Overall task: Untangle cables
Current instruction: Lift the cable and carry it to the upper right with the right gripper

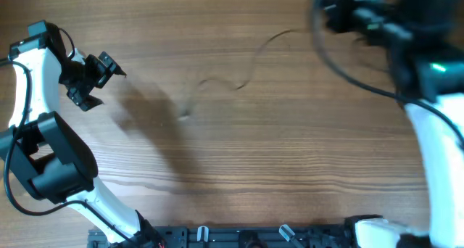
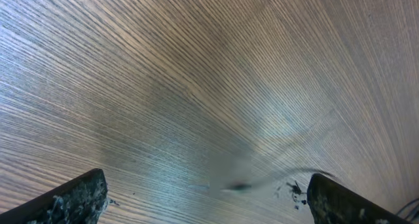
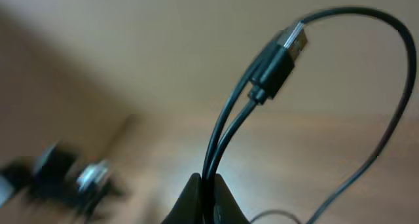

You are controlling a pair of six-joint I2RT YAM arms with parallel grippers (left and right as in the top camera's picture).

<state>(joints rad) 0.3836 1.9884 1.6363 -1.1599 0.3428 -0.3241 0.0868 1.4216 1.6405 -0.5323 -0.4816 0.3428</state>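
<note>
The step in hand looks like a lift. The right gripper (image 3: 204, 196), at 1 o'clock over the table (image 1: 290, 168), has its jaws together, clamped on two strands of cable (image 3: 226, 129) that rise side by side from the pinch. One strand ends in a plug (image 3: 287, 50), a moulded black body with a flat metal tip. The other seems to run on past it, arc over toward 3 o'clock and drop away at 5 o'clock.

From above, a thin blurred line of cord trails in loose waves from 1 o'clock toward the centre. The left gripper (image 1: 101, 85) hangs at 9 o'clock with its jaws wide apart and nothing between them. Its own camera shows only a smeared strand on the wood near the 5 o'clock finger.

The cord is slim, glossy and limp; the table is matte, fine-grained wood. Next, I judge, the right gripper alone will carry the whole cable off to the top right corner.
</note>
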